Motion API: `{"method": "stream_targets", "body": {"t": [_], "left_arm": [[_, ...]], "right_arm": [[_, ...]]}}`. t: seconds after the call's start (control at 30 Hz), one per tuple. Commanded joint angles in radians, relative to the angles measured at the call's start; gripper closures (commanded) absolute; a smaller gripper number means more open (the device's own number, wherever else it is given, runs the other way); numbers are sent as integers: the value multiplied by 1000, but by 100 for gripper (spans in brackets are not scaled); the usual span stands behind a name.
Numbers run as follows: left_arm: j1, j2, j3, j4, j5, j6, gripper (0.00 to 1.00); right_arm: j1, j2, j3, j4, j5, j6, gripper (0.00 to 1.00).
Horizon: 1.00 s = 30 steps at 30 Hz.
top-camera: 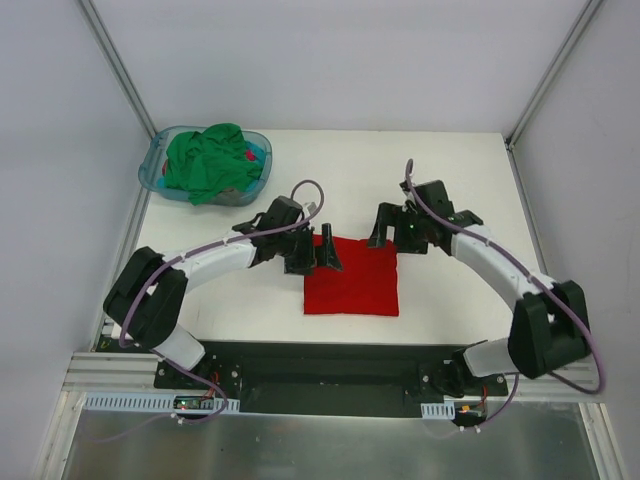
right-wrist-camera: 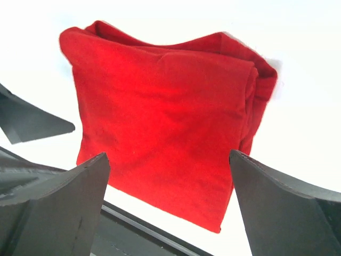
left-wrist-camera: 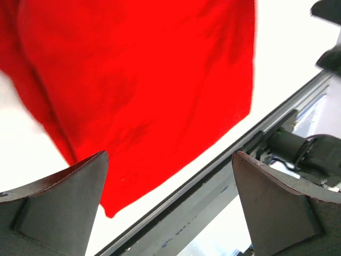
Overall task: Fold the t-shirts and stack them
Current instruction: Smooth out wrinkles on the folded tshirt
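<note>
A red t-shirt (top-camera: 352, 278) lies folded into a rectangle on the white table, near the front middle. It fills the left wrist view (left-wrist-camera: 144, 90) and the right wrist view (right-wrist-camera: 165, 122). My left gripper (top-camera: 322, 254) is open and empty, hovering at the shirt's far left corner. My right gripper (top-camera: 390, 228) is open and empty, just above the shirt's far right corner. A green t-shirt (top-camera: 205, 160) lies crumpled in a blue basket (top-camera: 155, 170) at the far left, with a bit of red cloth under it.
The white table (top-camera: 460, 180) is enclosed by white walls with metal frame posts. A black base rail (top-camera: 320, 365) runs along the near edge; it shows in the left wrist view (left-wrist-camera: 213, 197) too.
</note>
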Motion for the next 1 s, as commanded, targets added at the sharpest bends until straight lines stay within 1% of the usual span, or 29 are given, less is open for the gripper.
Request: {"method": "stream_targets", "body": {"t": [0.0,0.17,0.3,0.37,0.47,0.6,0.7,0.8,0.83,0.97], "left_arm": [[6,22,157,-14,-6,73,1],[66,166,300,-27,-8,97,1],[101,254,337,-33,26,89,1],[106,290,344,-33,29,90,1],[108,350,367,-33,24,97,1],[118,413,375,-33,21,93,1],[129,416,358,-33,7,89,1],[131,384,341,-33,-3,89,1],[131,366,335,-33,-9,89,1],[131,276,320,-33,-34,98,1]], "right_arm": [[4,-185,-86,-2,76,14,4],[-7,-353,-165,5,170,54,4],[-38,-463,-232,5,245,103,4],[-45,-506,-264,11,312,125,4],[-59,-543,-307,32,303,131,4],[-65,-549,-333,40,286,107,4],[-67,-545,-343,38,297,91,4],[-65,-517,-334,26,286,87,4],[-67,-500,-327,15,242,91,4],[-58,-441,-306,-14,179,111,4]]}}
